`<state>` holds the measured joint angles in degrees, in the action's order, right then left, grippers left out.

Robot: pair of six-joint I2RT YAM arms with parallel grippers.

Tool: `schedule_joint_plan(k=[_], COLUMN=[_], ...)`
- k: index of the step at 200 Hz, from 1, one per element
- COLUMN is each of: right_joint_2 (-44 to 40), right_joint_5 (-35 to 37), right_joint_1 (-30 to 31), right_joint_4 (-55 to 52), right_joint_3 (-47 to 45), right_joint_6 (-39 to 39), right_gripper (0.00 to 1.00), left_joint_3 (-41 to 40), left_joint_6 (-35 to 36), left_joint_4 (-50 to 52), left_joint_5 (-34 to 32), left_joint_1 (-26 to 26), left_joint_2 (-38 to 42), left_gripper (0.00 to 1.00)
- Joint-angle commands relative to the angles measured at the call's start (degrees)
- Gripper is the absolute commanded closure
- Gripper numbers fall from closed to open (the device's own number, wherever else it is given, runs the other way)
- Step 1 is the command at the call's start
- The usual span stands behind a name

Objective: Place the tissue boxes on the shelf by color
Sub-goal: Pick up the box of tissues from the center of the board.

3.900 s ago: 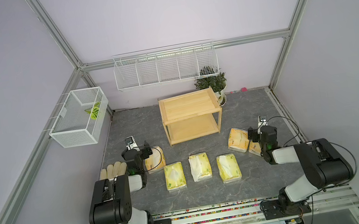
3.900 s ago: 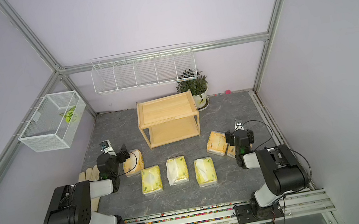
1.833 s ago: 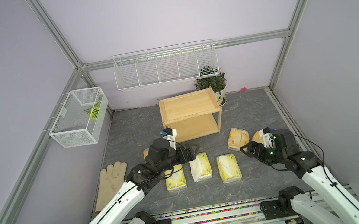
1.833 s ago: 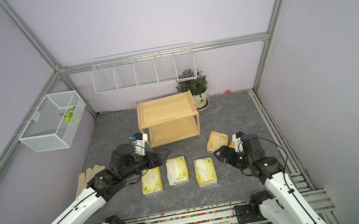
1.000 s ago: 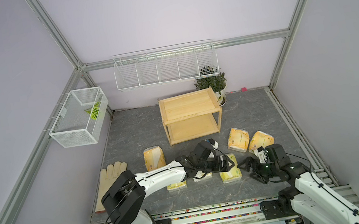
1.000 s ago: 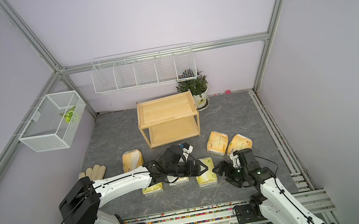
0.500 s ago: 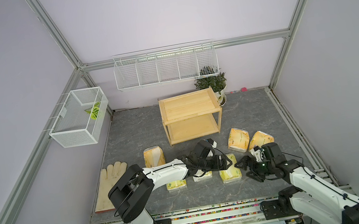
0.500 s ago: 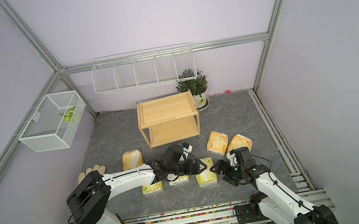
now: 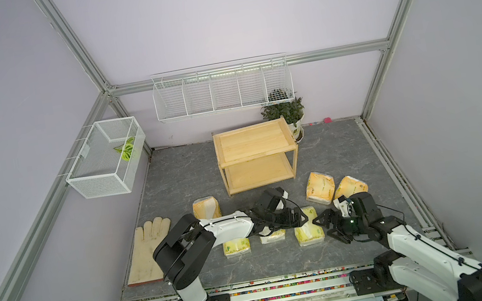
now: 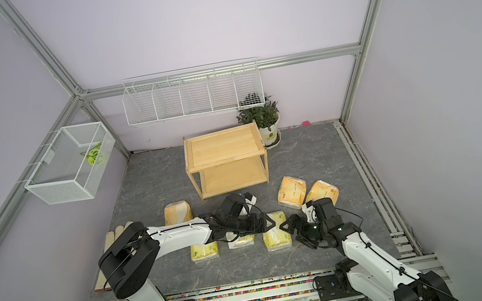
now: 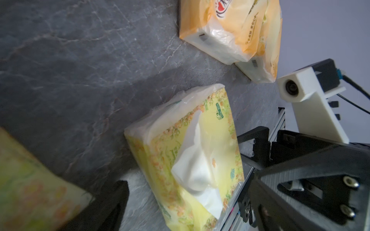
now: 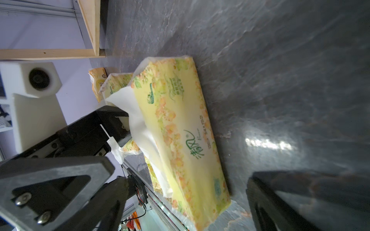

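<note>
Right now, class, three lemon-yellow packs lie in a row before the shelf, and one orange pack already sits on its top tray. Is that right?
Not quite. The shelf has a bare top tray in both top views. All three orange packs are on the grey mat. The three lemon-yellow packs do lie in a row before the shelf.

Cream glove (image 9: 150,250) flat on floor (image 9: 187,173); potted plant (image 9: 284,111) at back; wire baskets (image 9: 224,91) wall-mounted.

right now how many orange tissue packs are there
3, all on the grey mat. Left orange pack stands before the shelf's left corner; middle orange pack and right orange pack sit side by side off its right corner. None appears hidden.
</note>
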<state>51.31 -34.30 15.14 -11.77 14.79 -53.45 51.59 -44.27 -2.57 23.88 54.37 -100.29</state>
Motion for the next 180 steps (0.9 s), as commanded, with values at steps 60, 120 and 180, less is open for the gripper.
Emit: schedule_joint_plan(k=[60, 120, 180], right_joint_2=[2.23, -2.18, -7.8], right_joint_5=[-0.57, -5.58, -7.42], right_joint_1=[3.58, 3.58, 3.61], right_joint_4=[6.13, 14.29, 18.16], right_joint_3=[-3.6, -6.61, -8.28], right_joint_6=[-4.15, -9.28, -12.69], right_gripper=[0.02, 0.03, 0.08], left_joint_3=[4.0, 2.96, 2.67], left_joint_6=[0.2, -0.32, -0.42], left_joint_4=[-1.03, -1.71, -2.17], left_joint_5=[2.38, 2.3, 2.24], left_joint_1=[0.04, 0.21, 1.09], left_joint_2=[-3.77, -3.7, -3.94], left_gripper=[0.0, 0.0, 0.0])
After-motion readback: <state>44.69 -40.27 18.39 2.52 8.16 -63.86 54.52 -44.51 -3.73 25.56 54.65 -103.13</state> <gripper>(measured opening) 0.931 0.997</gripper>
